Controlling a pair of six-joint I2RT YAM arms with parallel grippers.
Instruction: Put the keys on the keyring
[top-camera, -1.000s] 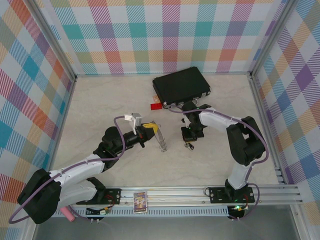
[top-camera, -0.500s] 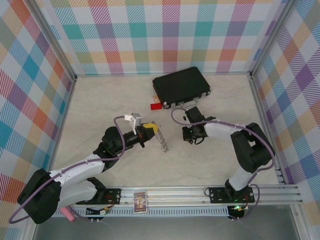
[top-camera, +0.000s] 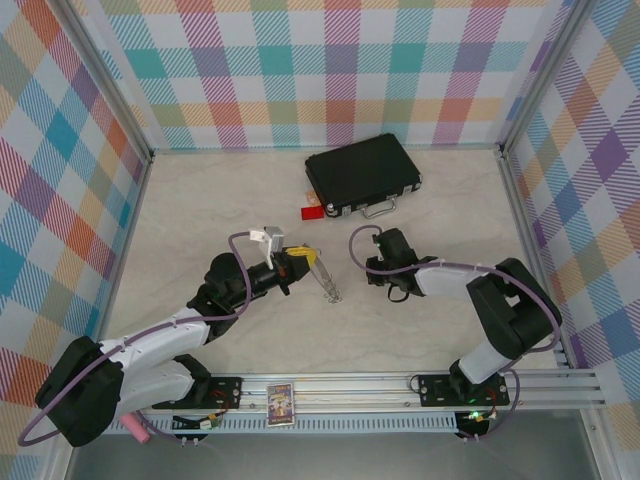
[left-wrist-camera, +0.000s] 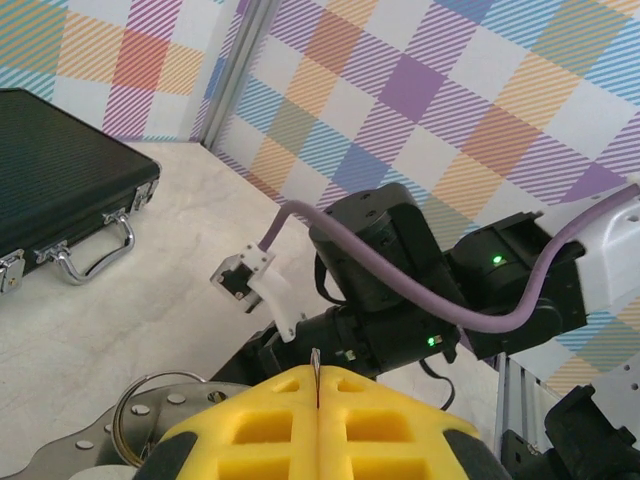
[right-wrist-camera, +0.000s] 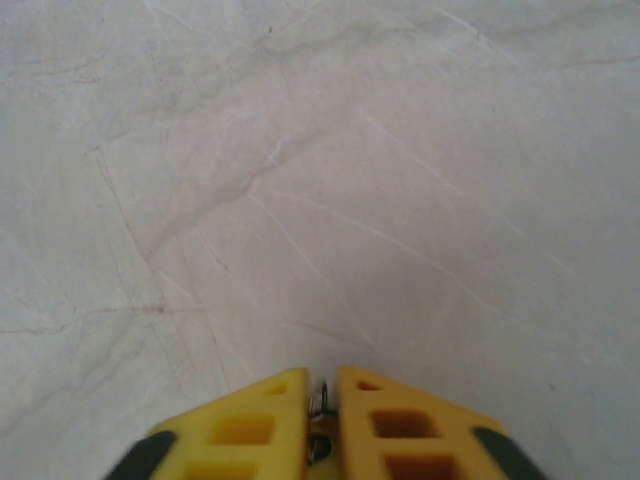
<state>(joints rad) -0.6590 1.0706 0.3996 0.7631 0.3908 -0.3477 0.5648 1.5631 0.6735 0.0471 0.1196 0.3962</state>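
The light is bright and even, falling from overhead, so the arms cast only faint, soft shadows on the pale table (top-camera: 200, 210). The top view is sharp throughout. Close to the wrist lenses, the right fingers (right-wrist-camera: 250, 425) and left fingers (left-wrist-camera: 270, 425) blur, while the black case (left-wrist-camera: 50, 170) stays crisp, its silver handle (left-wrist-camera: 95, 250) glinting.

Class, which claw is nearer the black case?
Right. The right claw, opening around a key, sits in front of the case, roughly below its handle. The left claw, gripping the keyring, is farther off, in front and to the left.
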